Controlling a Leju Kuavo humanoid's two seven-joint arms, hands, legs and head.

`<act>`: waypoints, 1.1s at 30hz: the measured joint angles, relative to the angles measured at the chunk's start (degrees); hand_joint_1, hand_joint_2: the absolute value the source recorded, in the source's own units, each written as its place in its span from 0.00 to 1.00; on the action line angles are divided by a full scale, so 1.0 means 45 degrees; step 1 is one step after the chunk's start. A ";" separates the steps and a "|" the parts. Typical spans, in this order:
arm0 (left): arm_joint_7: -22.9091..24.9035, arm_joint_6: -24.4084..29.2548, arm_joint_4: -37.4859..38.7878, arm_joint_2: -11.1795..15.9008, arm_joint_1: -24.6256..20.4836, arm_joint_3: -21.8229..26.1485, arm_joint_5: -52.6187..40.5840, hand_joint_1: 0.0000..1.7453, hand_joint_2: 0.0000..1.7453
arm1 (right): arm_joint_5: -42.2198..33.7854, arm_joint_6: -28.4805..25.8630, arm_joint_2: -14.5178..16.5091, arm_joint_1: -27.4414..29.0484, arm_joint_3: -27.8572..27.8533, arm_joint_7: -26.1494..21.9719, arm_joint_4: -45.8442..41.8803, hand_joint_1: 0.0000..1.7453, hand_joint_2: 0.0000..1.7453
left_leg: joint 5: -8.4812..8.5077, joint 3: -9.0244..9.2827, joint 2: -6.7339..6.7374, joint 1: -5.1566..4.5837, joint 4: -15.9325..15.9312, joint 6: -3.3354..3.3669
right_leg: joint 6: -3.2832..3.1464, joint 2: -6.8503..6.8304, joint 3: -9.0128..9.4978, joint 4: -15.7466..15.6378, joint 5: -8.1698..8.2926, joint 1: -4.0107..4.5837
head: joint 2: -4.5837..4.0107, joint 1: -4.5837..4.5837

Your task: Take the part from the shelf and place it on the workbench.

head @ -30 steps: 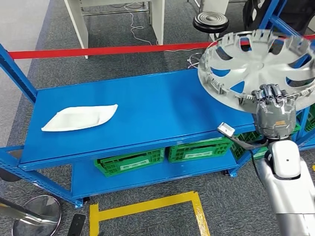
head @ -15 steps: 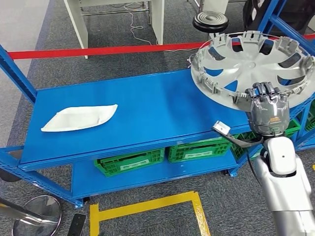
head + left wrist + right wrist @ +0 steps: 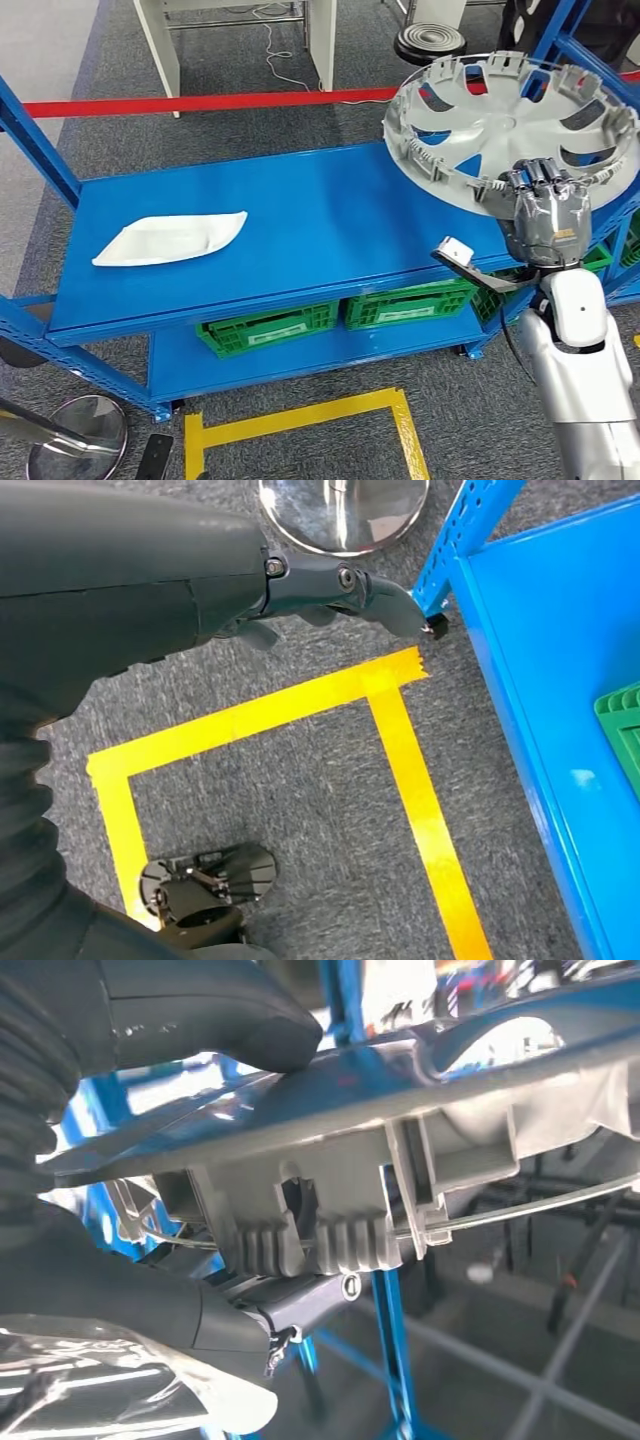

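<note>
Workbench [image 3: 302,220] top is free from 9 to 2 o'clock bar a white tray [image 3: 170,238] at 9. Hubcap [image 3: 513,125] at 2 o'clock, overhanging the bench's right end, right hand [image 3: 547,205] clamped on its near rim. I'd swing it leftward, level, lower flat, then release. Left hand [image 3: 302,585] hangs by the floor, fingers extended, empty. Versus 0.5 s ago: hubcap slightly higher.

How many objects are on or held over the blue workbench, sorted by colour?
Silver-grey: 1, the round plastic wheel cover gripped at its rim by the right hand.
White: 1, the flat white tray on the blue workbench top.
Green: 2, the green plastic crates on the lower shelf.
Total: 4
</note>
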 joint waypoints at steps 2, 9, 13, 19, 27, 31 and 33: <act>0.0183 0.0141 0.0000 -0.0001 -0.0007 -0.0005 -0.0053 0.00 1.00 | -0.0388 0.0120 -0.0021 -0.0009 0.0072 -0.0262 0.0000 1.00 1.00 | -0.0074 0.0050 -0.0021 0.0047 0.0040 -0.0074 | 0.0046 -0.0015 -0.0186 -0.0183 0.0651 -0.0036 | 0.0000 0.0001; 0.0777 0.0643 0.0000 0.0074 -0.0056 -0.0021 -0.0238 0.00 1.00 | 0.0239 0.0023 -0.0311 -0.0314 0.0472 -0.0618 0.0001 1.00 1.00 | -0.0496 -0.0200 -0.0103 0.0025 0.0598 -0.0553 | -0.0210 -0.0006 0.0843 -0.2857 0.1753 -0.0086 | 0.0000 -0.0006; 0.1011 0.0929 0.0000 0.0107 -0.0082 -0.0019 -0.0151 0.00 1.00 | 0.0329 -0.0016 -0.0545 -0.0400 0.0568 -0.0606 0.0005 1.00 1.00 | -0.1527 -0.1076 -0.0006 0.0050 0.2516 -0.0725 | -0.0447 -0.0066 0.0890 -0.2844 0.1678 -0.0088 | 0.0000 -0.0101; 0.1375 0.1600 0.0000 0.0127 -0.0098 -0.0005 0.0062 0.00 1.00 | 0.0288 -0.0047 -0.0811 -0.0702 0.0707 -0.0699 0.0002 1.00 1.00 | -0.0489 -0.1580 -0.0006 -0.0130 0.2612 -0.0209 | -0.0577 -0.0041 0.1093 -0.2848 0.1588 0.0159 | 0.0000 -0.0112; 0.1466 0.2368 0.0000 0.0219 -0.0176 0.0055 0.0226 0.00 1.00 | -0.0530 0.0223 -0.1908 -0.1362 0.0912 -0.1064 -0.0055 1.00 1.00 | 0.0458 -0.0901 0.0021 -0.0239 0.0347 0.0193 | -0.0257 -0.0060 0.0647 -0.2283 0.1063 0.0144 | 0.0000 -0.0046; 0.1474 0.2611 0.0000 0.0169 -0.0167 0.0154 0.0317 0.00 1.00 | -0.0764 0.0375 -0.2336 -0.1669 0.0983 -0.1234 -0.0100 1.00 1.00 | 0.0559 -0.0991 0.0043 -0.0209 0.0375 0.0181 | -0.0056 -0.0064 -0.0207 0.0235 -0.0089 0.0096 | 0.0000 0.0057; 0.1493 0.2761 0.0000 0.0138 -0.0185 0.0202 0.0347 0.00 1.00 | -0.0782 0.0404 -0.2413 -0.1775 0.1082 -0.1279 -0.0106 1.00 1.00 | 0.0580 -0.1049 0.0053 -0.0164 0.0458 0.0137 | 0.0040 -0.0080 0.0324 -0.0480 0.0453 0.0040 | 0.0000 0.0057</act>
